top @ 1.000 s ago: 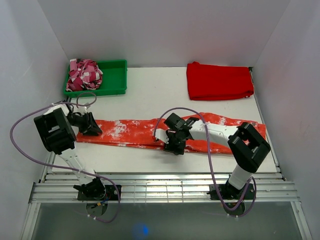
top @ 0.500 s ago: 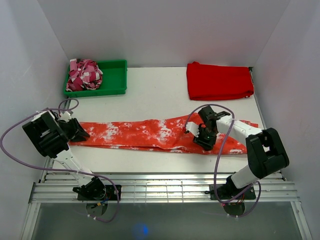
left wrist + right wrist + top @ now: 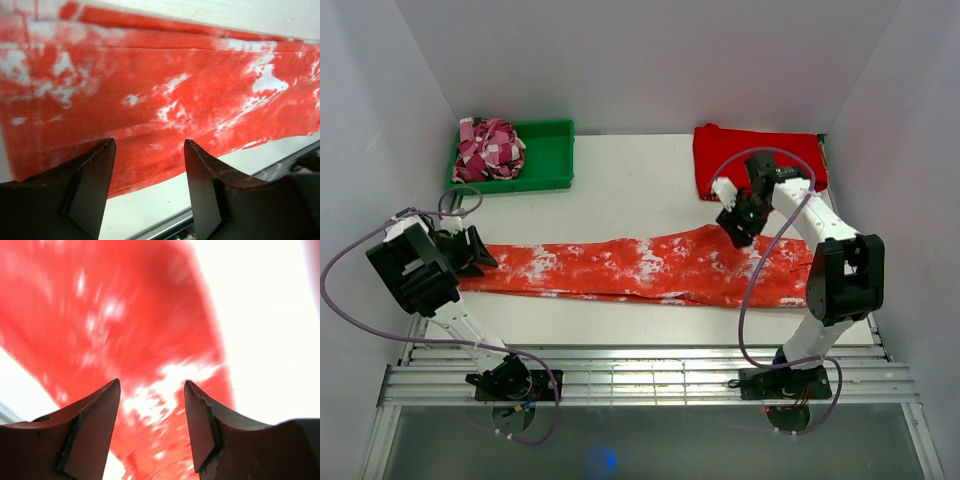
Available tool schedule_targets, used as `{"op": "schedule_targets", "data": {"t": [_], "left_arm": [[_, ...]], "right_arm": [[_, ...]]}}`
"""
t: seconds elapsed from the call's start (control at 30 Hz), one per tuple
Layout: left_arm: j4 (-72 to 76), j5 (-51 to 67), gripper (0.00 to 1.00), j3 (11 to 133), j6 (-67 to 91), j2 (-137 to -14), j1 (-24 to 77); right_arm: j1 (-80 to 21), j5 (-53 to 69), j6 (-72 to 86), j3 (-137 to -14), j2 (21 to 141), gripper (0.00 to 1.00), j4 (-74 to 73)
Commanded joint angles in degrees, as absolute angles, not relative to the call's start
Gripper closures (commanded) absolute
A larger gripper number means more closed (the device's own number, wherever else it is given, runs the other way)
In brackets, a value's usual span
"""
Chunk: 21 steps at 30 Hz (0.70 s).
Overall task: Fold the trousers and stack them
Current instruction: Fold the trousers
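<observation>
Two claws show parted fingers with nothing between them. The left claw [image 3: 480,250] sits low at the left end of the trousers [image 3: 640,268], just over the speckled cloth. The right claw [image 3: 738,228] hangs above their right part, near the folded red cloth [image 3: 760,165]. The trousers lie flat, stretched left to right across the near half of the white surface [image 3: 620,190]. At far left, a green tray [image 3: 548,150] holds a crumpled pink-and-white cloth [image 3: 488,148].
</observation>
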<state>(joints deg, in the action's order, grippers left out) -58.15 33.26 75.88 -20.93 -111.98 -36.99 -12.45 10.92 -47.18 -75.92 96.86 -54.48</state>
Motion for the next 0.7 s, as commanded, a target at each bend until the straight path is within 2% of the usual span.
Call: {"op": "schedule_targets", "data": {"t": [0.0,0.23,0.3,0.37,0.4,0.57,0.6,0.63,0.67], "left_arm": [[-56.0,37.6,0.32,77.8,-33.1,-103.7,-34.4],[-54.9,42.0,0.25,78.5,-38.4,-93.9,-24.0],[-53.4,43.8,0.23,79.6,-36.9,-92.6,-21.4],[-51.3,44.2,0.16,81.6,-34.3,-91.9,-19.2],[-50.5,44.2,0.02,82.2,-33.3,-91.8,-18.6],[-39.6,43.3,0.02,85.8,-23.5,-90.3,-16.0],[-36.7,41.5,0.02,86.7,-20.0,-90.3,-16.0],[-34.1,40.1,0.02,87.3,-16.6,-90.3,-16.1],[-31.9,38.5,0.02,88.7,-10.7,-90.6,-16.1]], "right_arm": [[-12.7,19.0,-39.5,-89.4,102.0,0.4,-55.1],[-12.7,18.9,-35.4,-106.3,120.7,0.45,-56.3],[-12.7,19.6,-37.1,-106.9,124.0,0.46,-56.8],[-12.7,20.8,-38.1,-106.6,125.3,0.46,-57.4],[-12.9,21.0,-38.8,-106.2,126.3,0.46,-57.8],[-14.2,23.5,-42.4,-100.7,125.3,0.46,-60.2],[-14.8,23.4,-42.8,-99.4,124.0,0.52,-59.8],[-15.3,23.5,-43.1,-97.4,123.3,0.68,-59.3],[-15.6,24.2,-43.2,-96.7,122.4,0.72,-59.0]]}}
